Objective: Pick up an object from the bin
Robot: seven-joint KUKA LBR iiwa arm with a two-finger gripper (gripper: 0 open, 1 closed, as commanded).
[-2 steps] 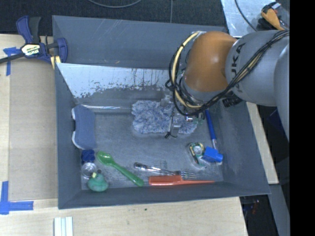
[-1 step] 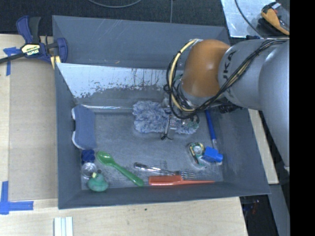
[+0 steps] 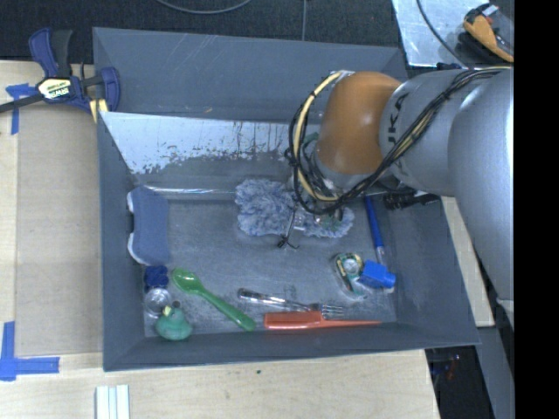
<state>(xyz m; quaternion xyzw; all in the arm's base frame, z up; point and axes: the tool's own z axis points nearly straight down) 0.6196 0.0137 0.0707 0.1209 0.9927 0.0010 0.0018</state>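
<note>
Grey bin [image 3: 262, 68] floor: fuzzy cloth [image 3: 262, 208], green spoon [image 3: 210, 297], metal fork [image 3: 284, 302], blue brush [image 3: 376, 225].

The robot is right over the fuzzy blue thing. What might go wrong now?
1. The fuzzy cloth under the gripper is soft and floppy. A grab might catch only a tuft, and the cloth may slip out.
2. The blue brush lies close beside the wrist, so the arm might knock it.
3. The cloth looks bunched up, so it might snag and drag instead of lifting cleanly.
</note>
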